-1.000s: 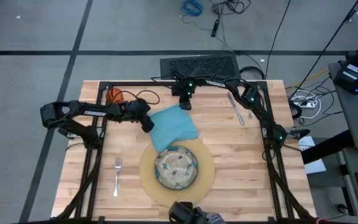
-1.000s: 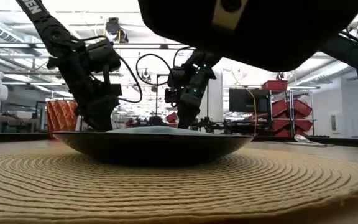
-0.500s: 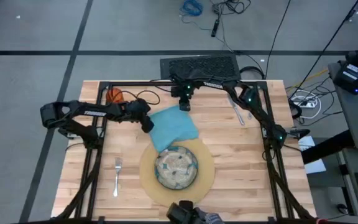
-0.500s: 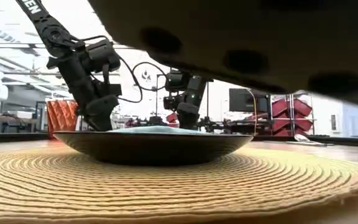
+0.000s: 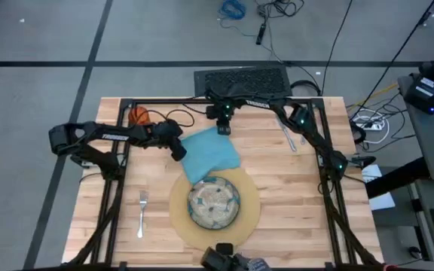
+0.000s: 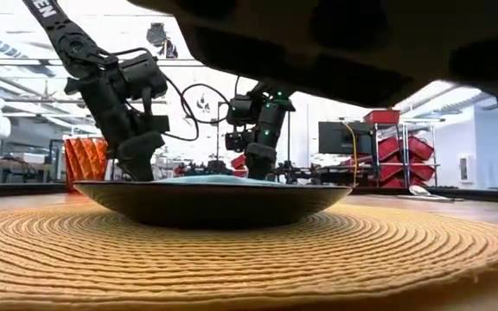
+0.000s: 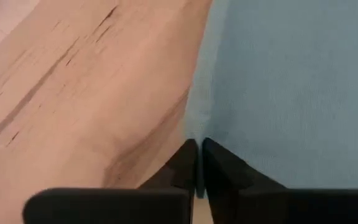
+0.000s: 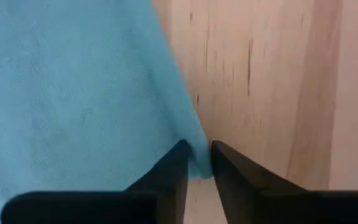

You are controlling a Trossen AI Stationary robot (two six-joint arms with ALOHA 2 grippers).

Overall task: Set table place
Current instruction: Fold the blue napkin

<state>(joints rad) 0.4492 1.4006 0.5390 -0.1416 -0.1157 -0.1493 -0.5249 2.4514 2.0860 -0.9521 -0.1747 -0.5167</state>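
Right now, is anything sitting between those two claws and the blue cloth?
Nothing visible. The left end effector is shut on one edge of the napkin, and the right end effector pinches a corner. Part of the cloth overlaps the placemat.

right gripper [image 5: 222,129] slightly farther back

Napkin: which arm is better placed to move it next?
Neither alone: the left hand is shut on the teal napkin at one corner, and the right hand pinches its far corner. Both grip it, so a joint lift suits.
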